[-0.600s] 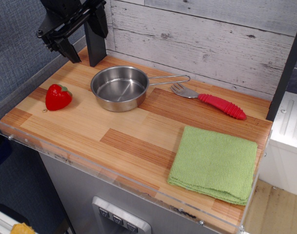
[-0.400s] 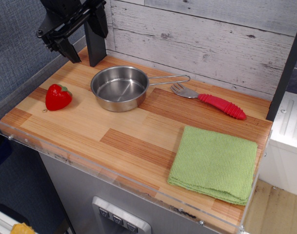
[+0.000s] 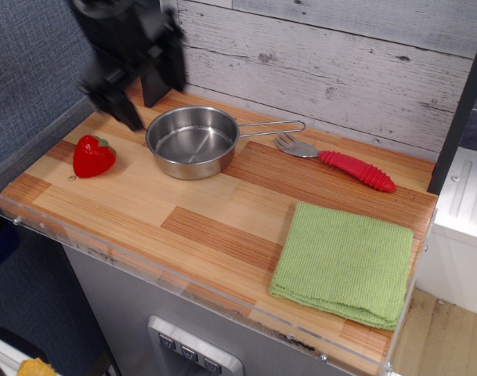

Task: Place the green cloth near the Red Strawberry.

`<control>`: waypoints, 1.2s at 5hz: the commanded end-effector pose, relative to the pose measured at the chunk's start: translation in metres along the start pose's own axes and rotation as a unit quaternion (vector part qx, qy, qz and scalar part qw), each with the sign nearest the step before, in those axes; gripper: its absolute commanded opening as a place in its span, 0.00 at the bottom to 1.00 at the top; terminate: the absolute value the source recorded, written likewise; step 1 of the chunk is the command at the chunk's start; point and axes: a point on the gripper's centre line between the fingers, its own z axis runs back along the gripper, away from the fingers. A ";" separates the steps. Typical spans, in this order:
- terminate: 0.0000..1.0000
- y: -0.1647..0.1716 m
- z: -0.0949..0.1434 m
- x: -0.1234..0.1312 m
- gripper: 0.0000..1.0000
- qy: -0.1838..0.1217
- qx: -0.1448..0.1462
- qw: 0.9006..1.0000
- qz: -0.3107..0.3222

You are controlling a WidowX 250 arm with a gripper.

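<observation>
Table (image 3: 183, 205): wooden plank top with a clear plastic lip along the front edge; backed by a grey weathered-board wall.
Arm and claw (image 3: 122, 95): black, motion-blurred, hung over the back left corner above the wood, between the strawberry and the pan; held nothing; opening width could not be told through the blur.
Green cloth (image 3: 345, 262): lay folded flat at the front right corner, roughly square, well apart from the strawberry and from the claw.
Pan (image 3: 193, 142): steel, upright, sat near the back left with its wire handle pointing right toward the fork.
Fork (image 3: 337, 162): red handle, metal tines, lay along the back just right of the pan handle.
Strawberry (image 3: 92, 155): red with green leaves, rested on the left side, just left of the pan, apart from it.
</observation>
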 end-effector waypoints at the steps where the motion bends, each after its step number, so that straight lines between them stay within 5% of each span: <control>1: 0.00 -0.017 -0.001 -0.040 1.00 -0.002 -0.031 1.000 -0.002; 6: 0.00 -0.034 -0.037 -0.172 1.00 0.030 -0.004 0.998 -0.058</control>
